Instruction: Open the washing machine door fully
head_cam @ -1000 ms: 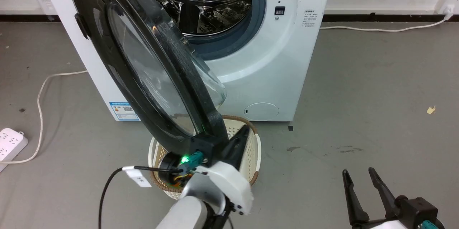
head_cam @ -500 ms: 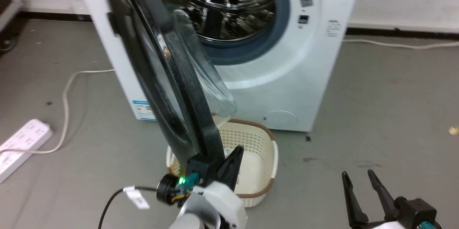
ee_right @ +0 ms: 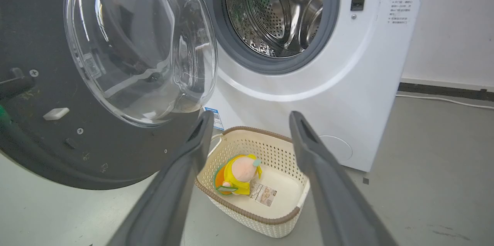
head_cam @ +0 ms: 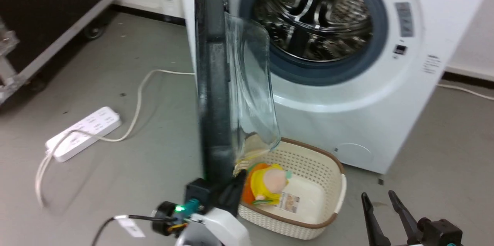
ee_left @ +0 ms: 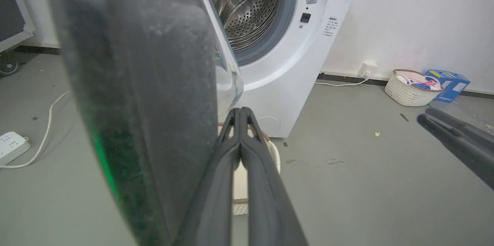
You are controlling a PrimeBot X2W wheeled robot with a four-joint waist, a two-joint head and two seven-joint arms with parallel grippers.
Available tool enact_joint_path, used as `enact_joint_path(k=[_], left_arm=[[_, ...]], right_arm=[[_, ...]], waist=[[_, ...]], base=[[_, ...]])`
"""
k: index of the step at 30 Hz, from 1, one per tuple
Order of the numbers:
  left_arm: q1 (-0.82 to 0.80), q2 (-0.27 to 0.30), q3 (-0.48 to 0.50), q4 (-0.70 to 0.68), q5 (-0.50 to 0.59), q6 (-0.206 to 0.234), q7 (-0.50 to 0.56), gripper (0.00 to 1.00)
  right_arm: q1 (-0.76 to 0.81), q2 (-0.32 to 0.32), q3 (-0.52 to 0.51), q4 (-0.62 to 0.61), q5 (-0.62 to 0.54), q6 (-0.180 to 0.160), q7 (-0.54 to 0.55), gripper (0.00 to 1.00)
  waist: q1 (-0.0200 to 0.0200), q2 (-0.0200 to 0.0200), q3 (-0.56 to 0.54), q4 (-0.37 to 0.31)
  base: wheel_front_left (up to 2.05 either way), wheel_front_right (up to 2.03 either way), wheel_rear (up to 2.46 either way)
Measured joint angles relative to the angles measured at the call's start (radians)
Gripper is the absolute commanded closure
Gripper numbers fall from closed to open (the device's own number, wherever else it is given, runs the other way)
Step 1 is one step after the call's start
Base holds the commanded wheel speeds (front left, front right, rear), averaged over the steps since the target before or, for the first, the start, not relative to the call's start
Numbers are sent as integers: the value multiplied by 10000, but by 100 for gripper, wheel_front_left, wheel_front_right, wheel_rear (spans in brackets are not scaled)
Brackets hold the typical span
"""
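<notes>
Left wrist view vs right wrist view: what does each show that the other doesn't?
Left wrist view: white power strip on the grey floor, small white basket of laundry and blue cardboard box by the wall.
Right wrist view: yellow and orange plush toy lying in the cream woven basket.
Both: large round black washing machine door swung out, perforated steel drum, small round white flap.

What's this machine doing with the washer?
A robot is working the large round black glass-centred washing machine door open. Its shut left gripper rests against the door's lower edge; the door stands wide, the steel drum exposed. Its right gripper hangs open. A cream basket holding a yellow plush toy sits before the machine.
</notes>
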Motion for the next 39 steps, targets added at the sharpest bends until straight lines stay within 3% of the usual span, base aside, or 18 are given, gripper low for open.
enact_joint_path(k=[12,21,28,39], left_arm=[[-173,1369,1607,-153,-579,332,215,100],[-993,2899,3547,366,-1312,479,182,100],[-1898,3965,4541,1361,-1751,159,50,100],[-3722,4707,5007,3684,-2111,-656,-439,100]], right_arm=[[-24,2,65,-77,-205,0,173,0],[-375,4,36,-545,-792,0,581,0],[-523,0,-150,-982,-1202,0,890,0],[-722,-96,-293,-1448,-1336,0,1195,0]], waist=[[2,0,577,836],[3,0,1727,943],[4,0,2593,860],[3,0,3558,669]], base=[[0,0,0],[0,0,0],[0,0,0],[0,0,0]])
